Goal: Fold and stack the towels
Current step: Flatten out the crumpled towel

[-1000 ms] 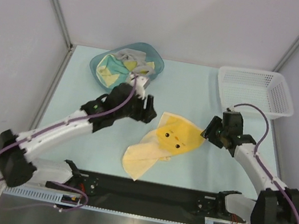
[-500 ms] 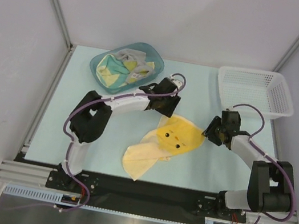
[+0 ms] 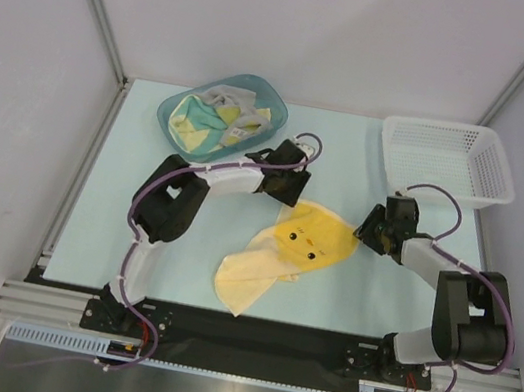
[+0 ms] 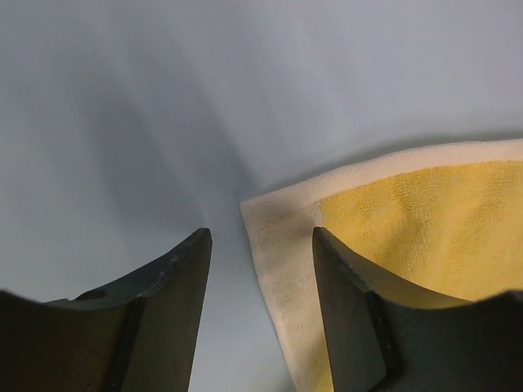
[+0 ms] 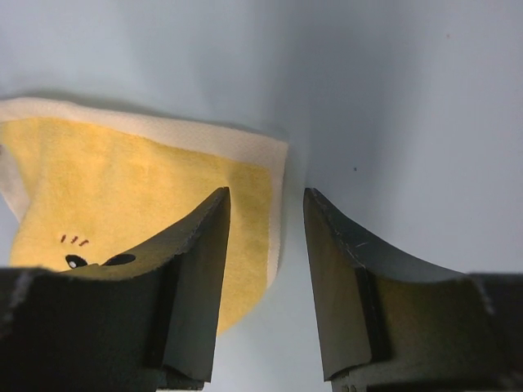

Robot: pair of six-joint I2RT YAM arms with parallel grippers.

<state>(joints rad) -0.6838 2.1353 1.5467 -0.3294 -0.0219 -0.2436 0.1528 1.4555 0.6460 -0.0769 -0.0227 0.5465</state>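
A bright yellow towel [image 3: 314, 236] with a chick face lies crumpled mid-table, its pale lower-left part [image 3: 246, 275] folded over. My left gripper [image 3: 287, 192] is open at the towel's far left corner; in the left wrist view [image 4: 261, 245] the cream-edged corner [image 4: 282, 237] lies between the jaws. My right gripper [image 3: 368, 229] is open at the towel's right corner; in the right wrist view [image 5: 265, 204] its jaws straddle the towel's edge [image 5: 276, 196]. More towels [image 3: 199, 122] lie bunched in the teal tub.
The teal plastic tub [image 3: 262, 82] stands at the back left, just behind my left gripper. A white mesh basket [image 3: 496, 166] stands at the back right. The table [image 3: 121, 191] is pale blue, with walls on three sides.
My left gripper has moved right, from beside the tub to the towel's far left corner. My right gripper has stayed at the towel's right corner. The towel has not moved.
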